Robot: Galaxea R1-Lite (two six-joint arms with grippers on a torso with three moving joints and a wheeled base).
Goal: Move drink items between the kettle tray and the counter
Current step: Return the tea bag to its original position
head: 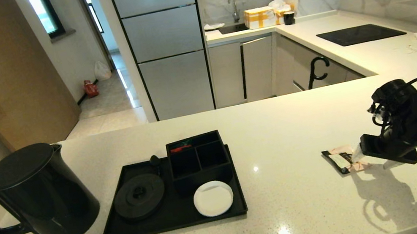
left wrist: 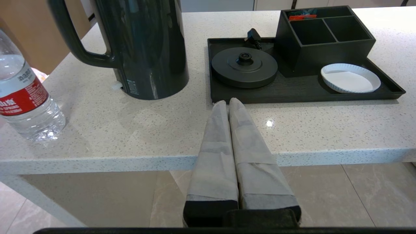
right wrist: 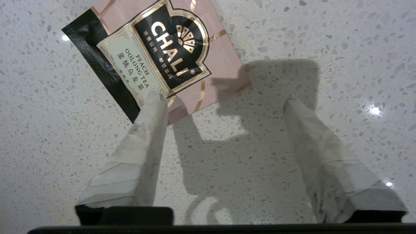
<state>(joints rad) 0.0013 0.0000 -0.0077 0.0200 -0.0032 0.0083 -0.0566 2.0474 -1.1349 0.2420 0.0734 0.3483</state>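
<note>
On the wide off-white speckled stone counter [head: 279, 130], the robot's right gripper [right wrist: 224, 100] hangs low over a pinkish tea sachet with a black label [right wrist: 156, 55], its cloth-wrapped fingers [right wrist: 149, 130] spread wide and holding nothing; one fingertip overlaps the sachet's near edge, the other stands over bare stone. The sachet lies flat, well to the right of the shallow black rectangular kettle tray [head: 117, 231], whose round base and white coaster carry no drink item, but whose divided box holds red and teal packets. The tall matte black electric kettle [head: 39, 194] stands on the counter just left of the tray, a clear red-labelled water bottle [left wrist: 24, 94] to its left and nearer the front. The left gripper [left wrist: 227, 102] is parked at the counter's front edge, fingers pressed together, empty. The step in hand looks like the sachet's placing or pick-up; which, the frames do not settle. A pick-up would call for straddling the sachet squarely before closing.
</note>
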